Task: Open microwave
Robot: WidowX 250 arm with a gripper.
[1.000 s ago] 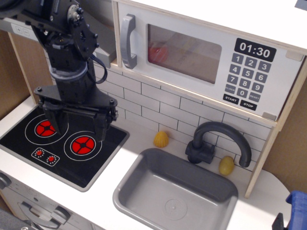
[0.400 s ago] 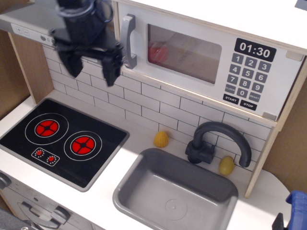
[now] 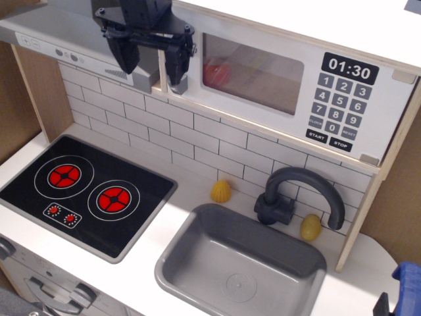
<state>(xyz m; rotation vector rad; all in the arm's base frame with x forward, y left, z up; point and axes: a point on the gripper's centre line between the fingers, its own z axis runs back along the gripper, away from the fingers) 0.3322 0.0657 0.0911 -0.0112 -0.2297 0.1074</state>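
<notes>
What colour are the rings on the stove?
The rings on the black stove are red with white outlines, seen clearly in the observation image.

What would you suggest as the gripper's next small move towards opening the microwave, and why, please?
Probably move the open jaws right to line up with the grey bar handle. The black gripper hangs open at the left edge of the pale wooden microwave with the white door, its right finger in front of the spot where the handle sits. The door looks shut, and I cannot tell whether the handle lies between the jaws.
</notes>
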